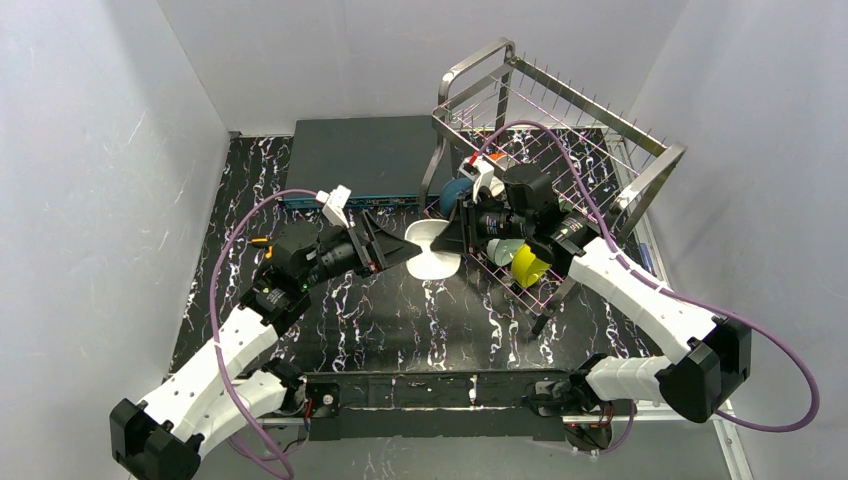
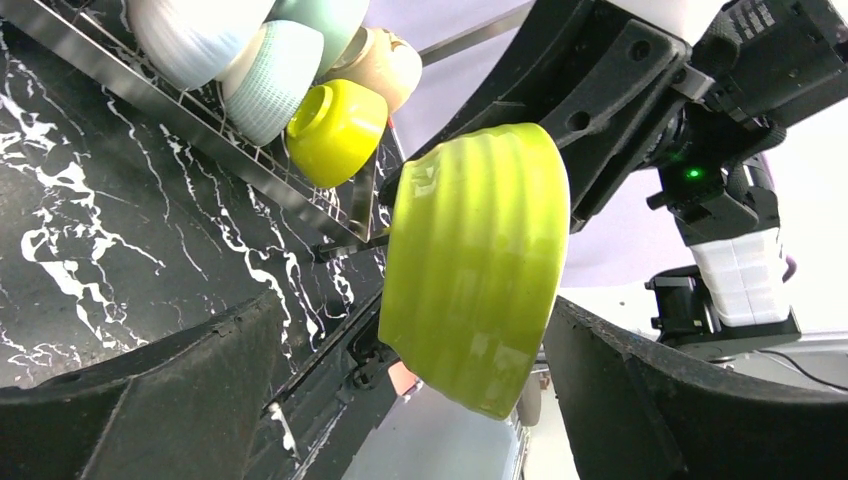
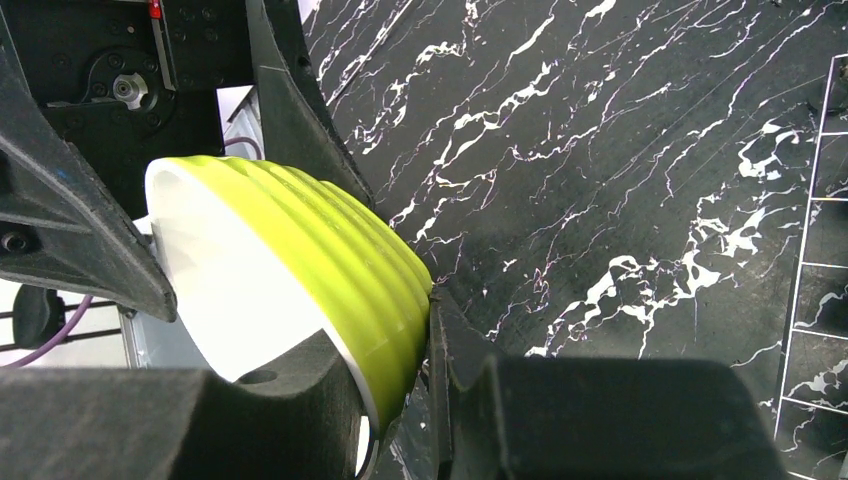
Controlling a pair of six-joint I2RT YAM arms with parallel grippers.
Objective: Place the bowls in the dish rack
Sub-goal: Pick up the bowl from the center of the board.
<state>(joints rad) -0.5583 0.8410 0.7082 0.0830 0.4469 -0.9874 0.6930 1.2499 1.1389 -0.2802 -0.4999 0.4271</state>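
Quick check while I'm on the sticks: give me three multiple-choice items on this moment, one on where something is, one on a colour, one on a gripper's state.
1. Where is the ribbed bowl?
A) between the left gripper and the right gripper
B) flat on the table
C) on the grey box

2. What colour is its outside?
A) orange
B) yellow-green
C) dark blue

3. How do the left gripper's jaws stand?
A) clamped on the bowl
B) wide open around it
C) shut and empty

Answers:
1. A: the top view shows it between the arms, just short of the dish rack.
2. B: both wrist views show a yellow-green ribbed wall.
3. B: its fingers stand wide apart, and the right gripper pinches the rim.
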